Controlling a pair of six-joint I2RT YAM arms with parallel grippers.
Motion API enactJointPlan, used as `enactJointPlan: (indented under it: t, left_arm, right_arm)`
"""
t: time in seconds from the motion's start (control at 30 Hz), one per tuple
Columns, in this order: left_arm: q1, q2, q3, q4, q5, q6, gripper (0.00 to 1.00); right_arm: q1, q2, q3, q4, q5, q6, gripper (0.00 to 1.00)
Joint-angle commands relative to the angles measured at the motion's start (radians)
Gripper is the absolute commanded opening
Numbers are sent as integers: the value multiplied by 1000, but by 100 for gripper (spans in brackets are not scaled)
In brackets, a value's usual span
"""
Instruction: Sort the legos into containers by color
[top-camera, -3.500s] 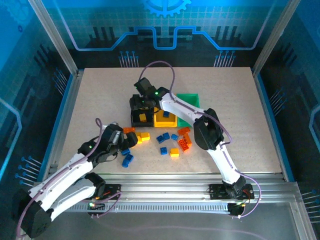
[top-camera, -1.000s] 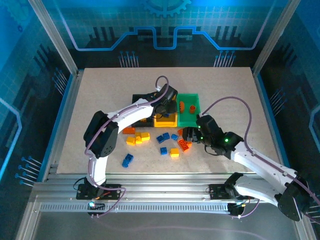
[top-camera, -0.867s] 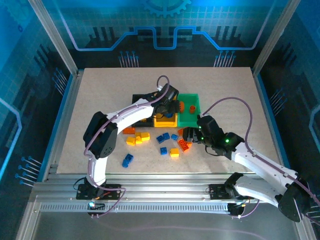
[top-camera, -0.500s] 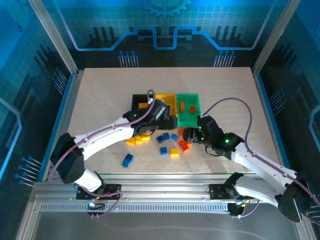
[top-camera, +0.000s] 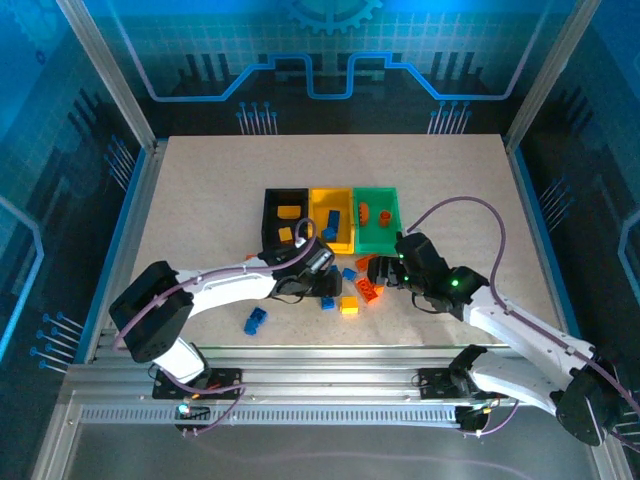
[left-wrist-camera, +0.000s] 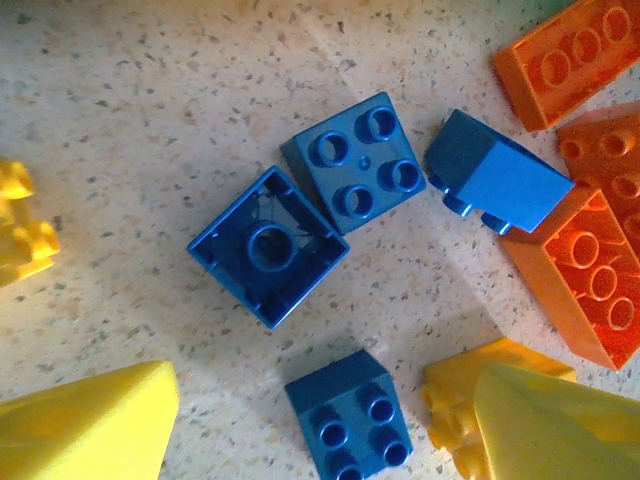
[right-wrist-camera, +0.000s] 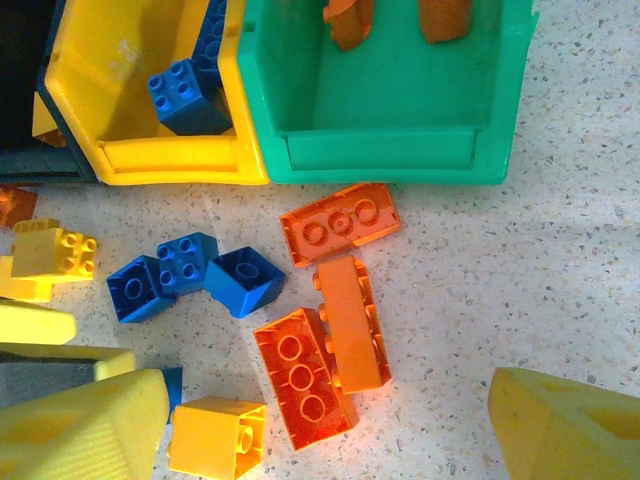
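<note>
Left pincer (left-wrist-camera: 320, 405) open, straddling a square blue lego (left-wrist-camera: 347, 420) on the worktop (left-wrist-camera: 150, 150): centred between fingertips, no long axis to align. Right pincer (right-wrist-camera: 328, 388) open over orange legos (right-wrist-camera: 347, 322), just beside green bin (right-wrist-camera: 380, 162).

Mid-table (top-camera: 200, 180): black bin (top-camera: 272, 200), yellow bin (top-camera: 320, 200), green bin (top-camera: 378, 238) side by side; legos (top-camera: 255, 320) scattered toward the near edge.
</note>
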Motion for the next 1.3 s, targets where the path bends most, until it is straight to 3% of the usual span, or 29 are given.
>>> enactJointPlan:
  t: [0.0,0.47,0.6,0.7,0.9,1.07,1.27]
  left_arm:
    - [-10,35,-9,48,48,-18,77]
    - [-83,130,2,-45,5,-12,59]
    - [-87,148,-2,-63,-16,-8,46]
    - [-87,123,-8,-68,-26,-11,37]
    - [-84,9,31,-105,-57,-9,28]
    - [-7,-46,140,-108,-69,15,28]
    - [113,90,378,-148,-123,91,28]
  right_arm:
    - [-18,-27,-7,-19,31,16,85]
    - [-32,-25,-21,-14,23,14,85]
    - [-34,-30,-19,-18,20,16,85]
    - [-35,-36,-17,-20,22,17,85]
    - [-39,-43,-17,-25,25,25,85]
    - [-43,-45,-26,-26,32,36,85]
    - [-47,-42,-24,-31,30,42,85]
